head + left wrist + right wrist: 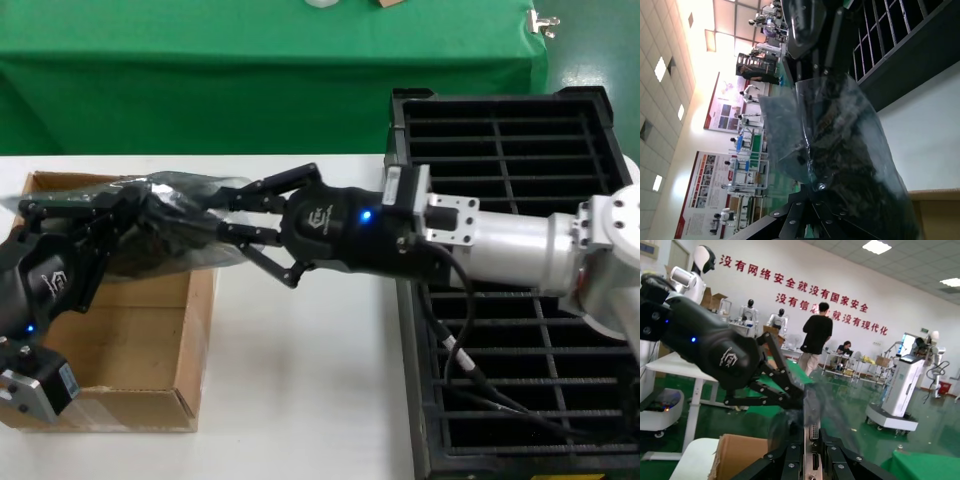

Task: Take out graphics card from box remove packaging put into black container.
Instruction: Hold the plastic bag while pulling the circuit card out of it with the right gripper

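Both grippers pinch the bagged card above the box (120, 340): the right gripper (232, 218) clamps the bracket end, its arm stretched across the black container (500, 130); the left gripper (105, 215) grips the other. A card (813, 440) bracket shows between the right fingers (790, 460).

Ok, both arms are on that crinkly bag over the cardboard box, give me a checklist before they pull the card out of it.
1. Left pincer holding the crinkly grey-silver anti-static bag: ok.
2. Right pincer closed on the card's bracket end: ok.
3. Bag lifted above the open brown cardboard box: ok.
4. Green graphics card with silver metal bracket out of the bag: not ok, only the bracket sticks out.
5. Right pincer gripping the card itself, not just film: ok.
6. Big black slotted plastic crate has free slots: ok.
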### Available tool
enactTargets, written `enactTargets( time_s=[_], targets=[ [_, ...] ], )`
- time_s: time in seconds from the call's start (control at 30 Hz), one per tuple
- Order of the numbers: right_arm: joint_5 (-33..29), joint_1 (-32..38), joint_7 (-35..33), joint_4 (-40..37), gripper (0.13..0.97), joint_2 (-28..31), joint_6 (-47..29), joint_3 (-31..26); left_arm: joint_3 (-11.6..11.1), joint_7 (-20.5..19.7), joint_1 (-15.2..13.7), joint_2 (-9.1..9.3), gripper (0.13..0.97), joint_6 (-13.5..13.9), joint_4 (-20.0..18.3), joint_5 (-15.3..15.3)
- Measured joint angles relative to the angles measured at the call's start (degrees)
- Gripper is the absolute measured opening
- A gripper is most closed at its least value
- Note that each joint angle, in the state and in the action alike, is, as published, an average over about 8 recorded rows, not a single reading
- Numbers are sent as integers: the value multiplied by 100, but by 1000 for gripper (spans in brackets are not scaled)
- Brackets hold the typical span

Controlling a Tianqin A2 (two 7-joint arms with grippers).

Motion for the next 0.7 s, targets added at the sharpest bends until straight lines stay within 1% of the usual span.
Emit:
enactTargets(
  time_s=[0.7],
  targets=[
    [377,-414,87,839,187,612,-29,334,0,0,0,0,139,1,1,0]
  ],
)
